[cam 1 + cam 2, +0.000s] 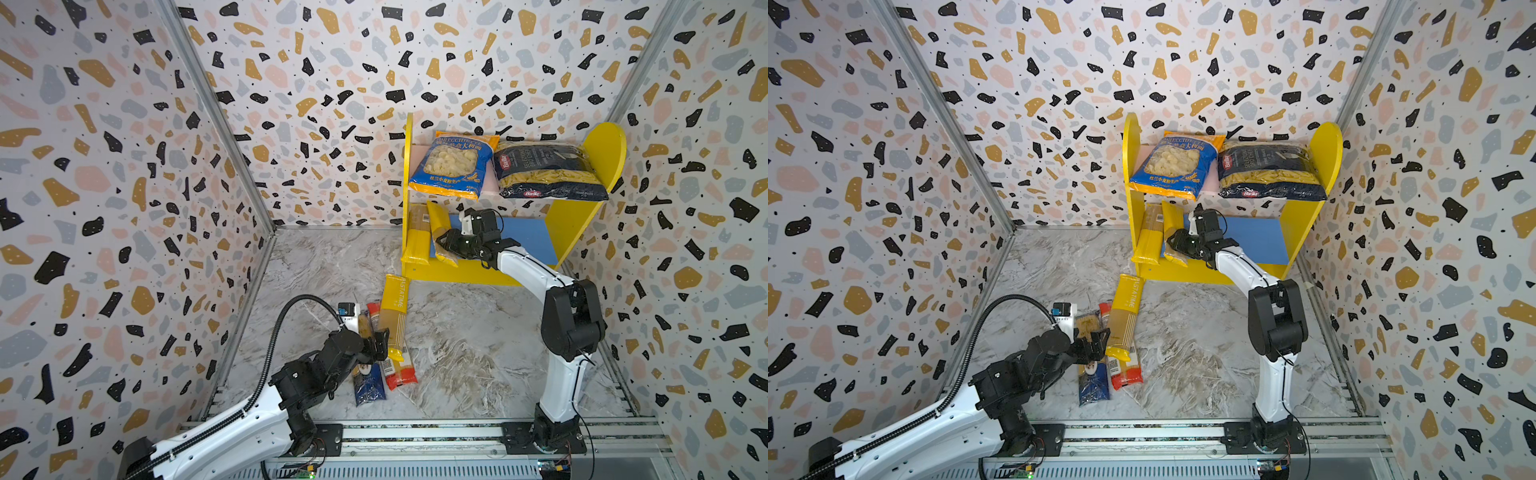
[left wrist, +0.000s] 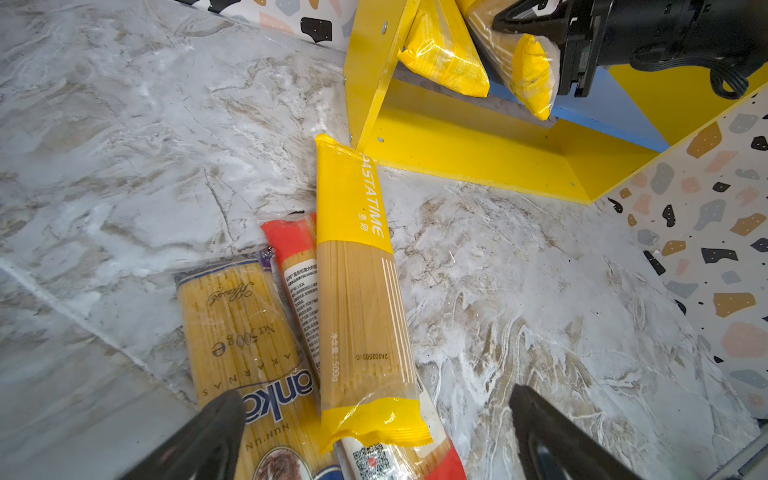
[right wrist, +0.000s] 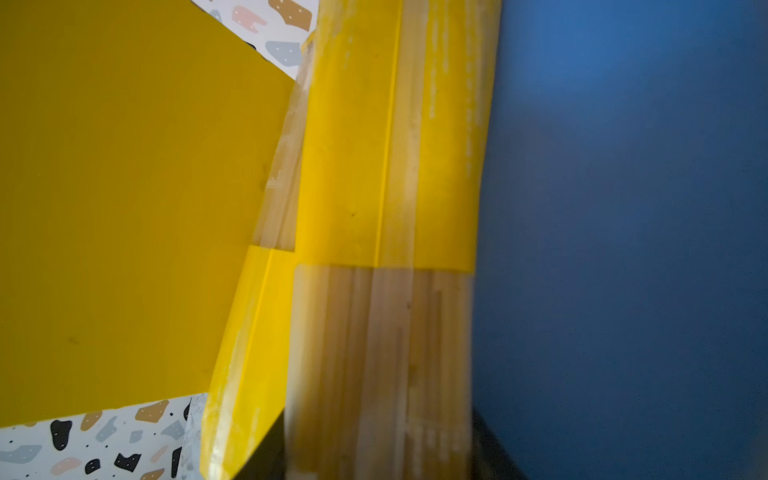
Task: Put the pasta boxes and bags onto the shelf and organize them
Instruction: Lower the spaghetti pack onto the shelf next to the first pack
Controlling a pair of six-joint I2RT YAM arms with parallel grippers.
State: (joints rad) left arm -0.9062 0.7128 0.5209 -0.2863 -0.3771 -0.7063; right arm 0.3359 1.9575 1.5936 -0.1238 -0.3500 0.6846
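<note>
Left wrist view: left gripper (image 2: 378,406) hung with fingers spread above the yellow spaghetti pack (image 2: 357,291) on the marble surface (image 2: 540,291).
Right gripper (image 1: 446,246): around a second yellow pack (image 1: 438,224) on the shelf's (image 1: 600,145) blue board (image 1: 534,241); whether it was clamped or letting go was unclear.
Handling: likely light, stiff, brittle, with slick film; best gripped mid-length.

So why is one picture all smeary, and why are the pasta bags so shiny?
Right wrist view: the spaghetti pack sits close to the lens, so it looks soft and smeared. Left wrist view: sharp, with white glare on the yellow pack and the marble table. Both top views: wide lens bends the walls; the dark bag glints.
</note>
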